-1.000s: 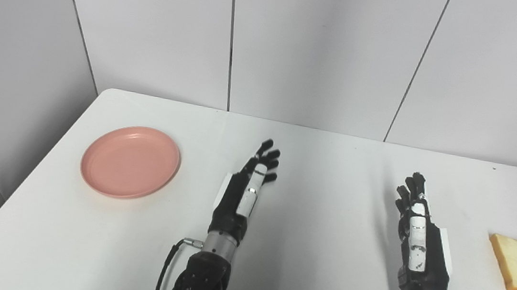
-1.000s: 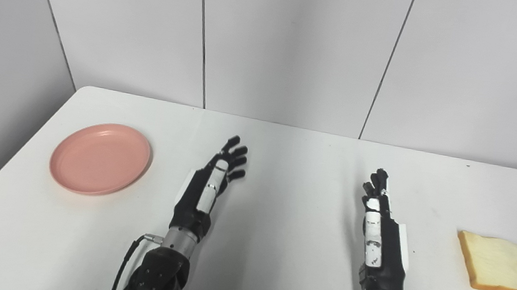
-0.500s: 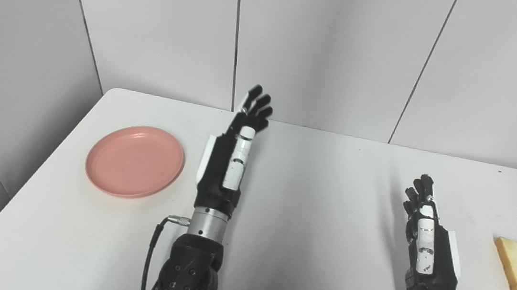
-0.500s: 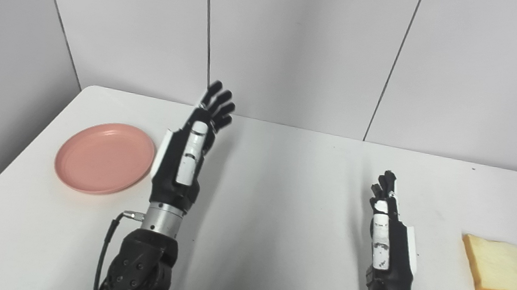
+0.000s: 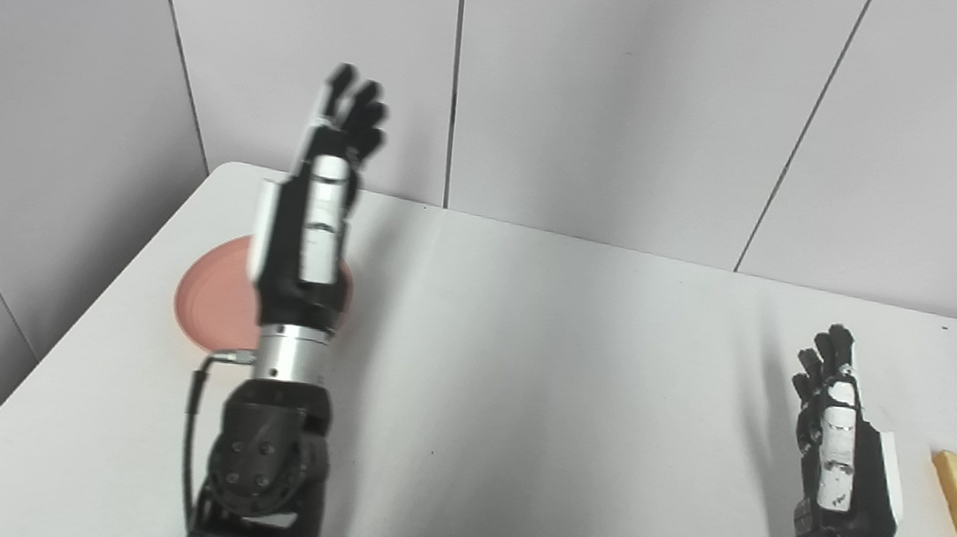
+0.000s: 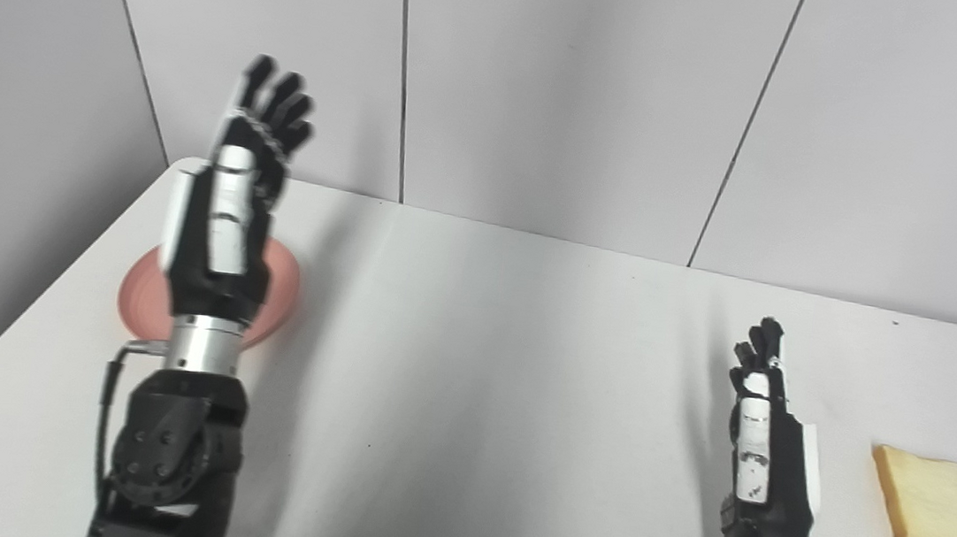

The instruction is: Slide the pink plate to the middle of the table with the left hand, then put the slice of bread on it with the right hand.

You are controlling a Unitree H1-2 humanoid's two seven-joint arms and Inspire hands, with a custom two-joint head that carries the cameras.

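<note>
**Pink plate waits at the table's left while the left hand hangs above it**

Pink plate (image 6: 284, 297) lies flat on the left part of the white table (image 6: 481, 411), near the left edge and partly hidden behind the raised left arm. The left hand (image 6: 226, 215) is held high over the plate, fingers extended upward and slightly fanned, holding nothing and touching nothing. To slide the plate well, the hand likely needs to come down on the plate's far left rim and push it gently rightward, keeping it flat so it does not tip or skid off the near edge. The middle of the table is bare white surface. Further right, the right hand (image 6: 763, 476) rests low near the table, fingers straight and close together, empty. At the far right lies the slice of bread (image 6: 941, 522), flat, well apart from the plate. Behind the table stand plain pale grey wall panels (image 6: 568, 91) with thin dark seams.
</note>
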